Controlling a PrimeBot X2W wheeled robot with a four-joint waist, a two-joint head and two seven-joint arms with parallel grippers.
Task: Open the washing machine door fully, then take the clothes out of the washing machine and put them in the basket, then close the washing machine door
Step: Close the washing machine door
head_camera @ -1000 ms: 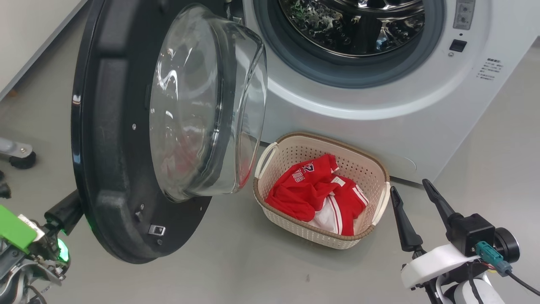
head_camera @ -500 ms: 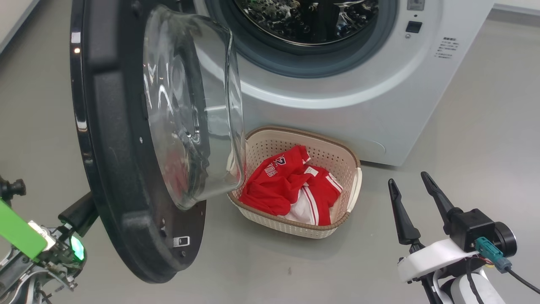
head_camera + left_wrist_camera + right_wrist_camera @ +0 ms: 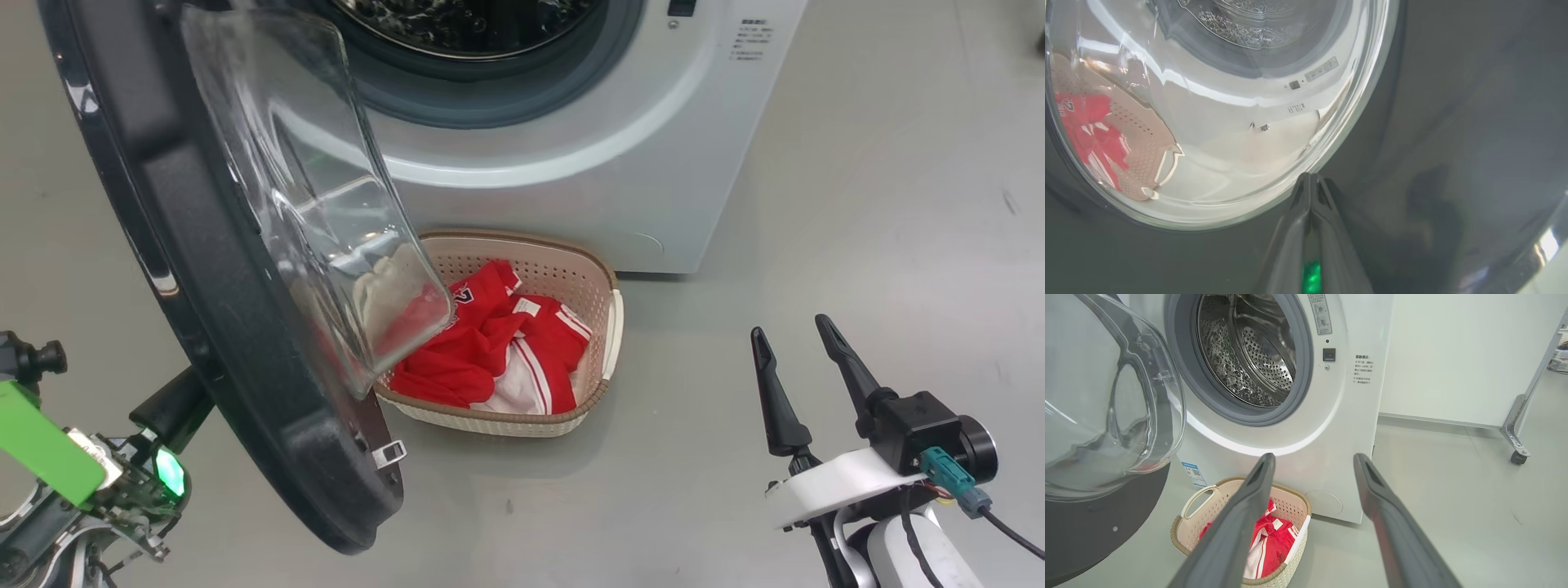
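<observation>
White front-loading washing machine: small blue QR label; panel print illegible. Cream perforated plastic basket holds red-and-white clothes, white "2". Black-rimmed round glass door half-open over basket. Left gripper fingers together at door's outer rim; right gripper spread.

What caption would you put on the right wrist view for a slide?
Right gripper, jaws open, faces the washing machine; the clothes lie in the basket near the open door.
</observation>
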